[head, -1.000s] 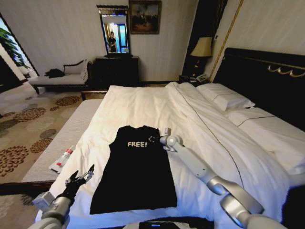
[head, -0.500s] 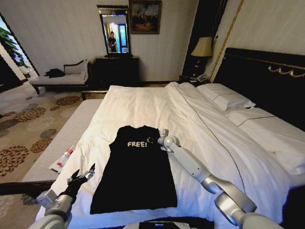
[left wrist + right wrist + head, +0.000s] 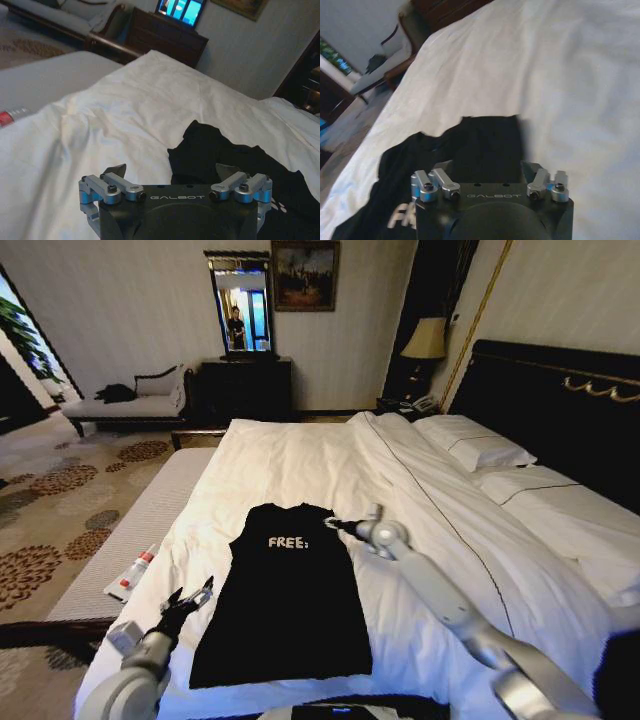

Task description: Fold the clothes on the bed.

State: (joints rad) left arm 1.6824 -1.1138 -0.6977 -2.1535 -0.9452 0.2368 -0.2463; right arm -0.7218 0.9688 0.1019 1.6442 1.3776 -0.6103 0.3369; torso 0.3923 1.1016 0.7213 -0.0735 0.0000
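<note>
The left hand (image 3: pixel 190 599) hovers low over the white sheet, its fingers spread and empty; the black T-shirt (image 3: pixel 285 595) lies flat just beside it, toward the robot's right, on the near part of the bed (image 3: pixel 300 455). At the shirt's far right shoulder sits the right hand (image 3: pixel 336 525), fingers apart in the wrist view, right at the fabric's edge, though whether they touch it is hard to say.
</note>
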